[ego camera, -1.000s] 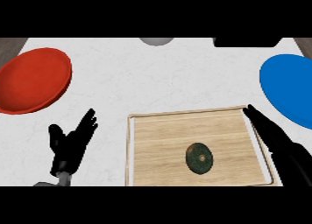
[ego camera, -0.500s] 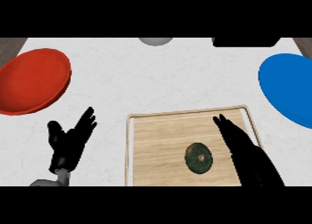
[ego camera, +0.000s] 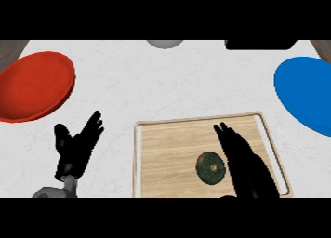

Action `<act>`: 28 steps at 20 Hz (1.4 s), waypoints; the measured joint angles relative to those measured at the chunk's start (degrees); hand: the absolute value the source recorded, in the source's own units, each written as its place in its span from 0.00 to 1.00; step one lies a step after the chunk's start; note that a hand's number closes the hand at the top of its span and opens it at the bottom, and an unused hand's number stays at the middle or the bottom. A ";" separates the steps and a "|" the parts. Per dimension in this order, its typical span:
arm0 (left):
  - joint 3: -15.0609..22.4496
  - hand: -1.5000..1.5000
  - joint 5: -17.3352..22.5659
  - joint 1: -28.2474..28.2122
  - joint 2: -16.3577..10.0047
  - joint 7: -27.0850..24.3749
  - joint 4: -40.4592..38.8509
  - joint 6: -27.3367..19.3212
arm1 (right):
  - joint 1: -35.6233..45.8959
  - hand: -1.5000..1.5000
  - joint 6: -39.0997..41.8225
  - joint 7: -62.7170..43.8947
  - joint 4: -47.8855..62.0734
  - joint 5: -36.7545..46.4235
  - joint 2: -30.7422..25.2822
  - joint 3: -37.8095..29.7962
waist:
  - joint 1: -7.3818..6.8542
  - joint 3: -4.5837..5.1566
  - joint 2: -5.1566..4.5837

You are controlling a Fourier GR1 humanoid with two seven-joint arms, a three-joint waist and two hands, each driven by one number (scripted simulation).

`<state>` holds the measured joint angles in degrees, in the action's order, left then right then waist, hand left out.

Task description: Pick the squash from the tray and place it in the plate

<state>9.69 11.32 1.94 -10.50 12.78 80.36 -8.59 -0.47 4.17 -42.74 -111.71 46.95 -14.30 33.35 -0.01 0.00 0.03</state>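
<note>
right hand closer, beside squash

Head view, steeply down onto counter

squash dark green, round, speckled, lying flat on tray, near its centre, tray light wood with pale raised rim, near counter's front edge, red plate far left, blue plate far right, both well apart from tray
</note>
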 measured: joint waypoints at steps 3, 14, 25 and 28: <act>-0.50 0.50 -0.58 -0.88 0.79 -2.42 -1.01 0.98 | 0.28 0.00 0.66 -0.10 1.69 1.99 0.73 -0.81 | 0.01 -0.03 0.02; -2.82 0.50 -2.01 -1.71 2.06 -1.11 0.13 3.29 | -0.33 0.00 0.14 3.97 9.94 6.43 5.20 -1.94 | -0.02 -0.03 0.02; -3.60 0.50 -3.69 -2.51 3.20 0.22 1.62 4.04 | 3.44 1.00 2.92 9.37 16.61 10.22 6.00 -2.69 | -0.05 0.20 0.28; -3.83 0.50 -4.25 -2.63 3.81 0.03 1.32 4.06 | 1.88 1.00 2.16 10.88 15.50 12.06 5.05 -2.64 | 0.02 0.16 0.24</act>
<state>5.87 7.07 -0.69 -6.69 12.81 81.68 -4.53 1.42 6.33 -31.86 -96.22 59.02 -9.25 30.70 0.01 0.17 0.27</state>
